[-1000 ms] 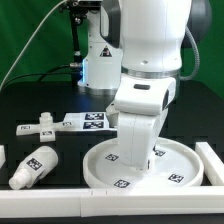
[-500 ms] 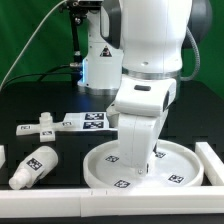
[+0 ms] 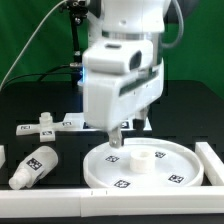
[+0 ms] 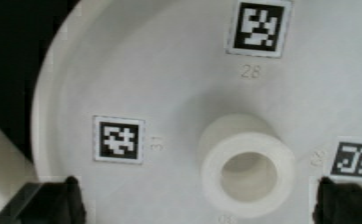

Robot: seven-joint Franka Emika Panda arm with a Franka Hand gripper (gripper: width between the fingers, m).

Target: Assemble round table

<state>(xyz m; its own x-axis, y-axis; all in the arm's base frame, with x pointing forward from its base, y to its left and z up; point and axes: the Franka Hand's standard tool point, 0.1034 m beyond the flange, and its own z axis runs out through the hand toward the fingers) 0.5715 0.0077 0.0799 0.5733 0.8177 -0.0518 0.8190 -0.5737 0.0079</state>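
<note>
The round table's white disc (image 3: 160, 172) lies flat at the front, with its raised centre hub (image 3: 143, 157) uncovered and small tags on its face. My gripper (image 3: 117, 137) hangs just above the disc's edge on the exterior view's left, open and empty. In the wrist view the disc (image 4: 160, 90) fills the picture, with the hub (image 4: 252, 172) between my two dark fingertips (image 4: 53, 200); my gripper (image 4: 199, 205) holds nothing. The thick tagged post (image 3: 33, 167) lies on its side on the exterior view's left, apart from the disc.
The marker board (image 3: 78, 122) lies behind the post with a small white tagged piece (image 3: 44, 124) by it. White border bars run along the front (image 3: 40, 205) and the exterior view's right (image 3: 213, 160). The robot base (image 3: 97, 68) stands behind.
The arm has risen off the disc and shifted toward the exterior view's left. The hub, hidden before by the wrist, now shows. The disc and post have not moved.
</note>
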